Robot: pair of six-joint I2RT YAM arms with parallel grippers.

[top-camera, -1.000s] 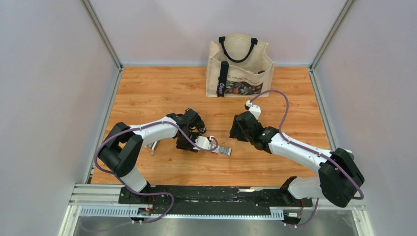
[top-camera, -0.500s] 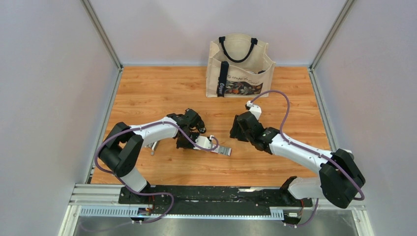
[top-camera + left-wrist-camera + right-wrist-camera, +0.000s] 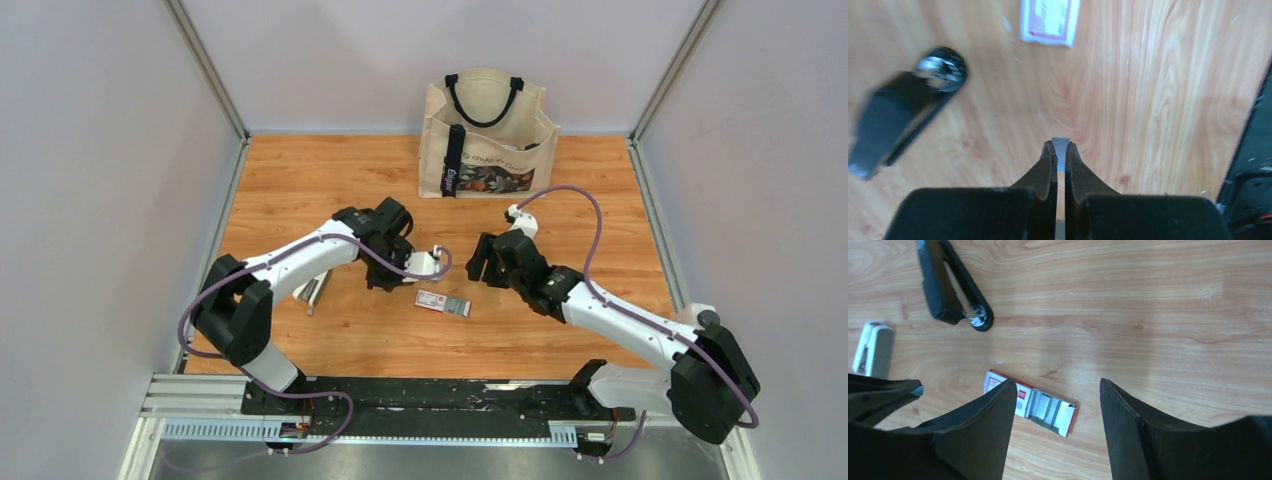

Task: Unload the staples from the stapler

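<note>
My left gripper (image 3: 1060,145) is shut on the staples (image 3: 1060,152), a thin silvery strip that pokes out between its fingertips, held above the wood. In the top view the left gripper (image 3: 386,272) hovers left of the red-and-white staple box (image 3: 443,302). A black stapler (image 3: 903,115) lies blurred to the left below it. It also shows in the right wrist view (image 3: 950,287). My right gripper (image 3: 1056,385) is open and empty above the box (image 3: 1030,402). It sits right of the left gripper in the top view (image 3: 481,264).
A white-and-grey stapler (image 3: 312,290) lies under the left arm and shows in the right wrist view (image 3: 873,350). A beige tote bag (image 3: 487,135) stands at the back. Grey walls enclose the wooden table (image 3: 300,190) on three sides.
My left gripper has lifted and moved away from the staple box toward the far side. My right gripper has risen slightly.
</note>
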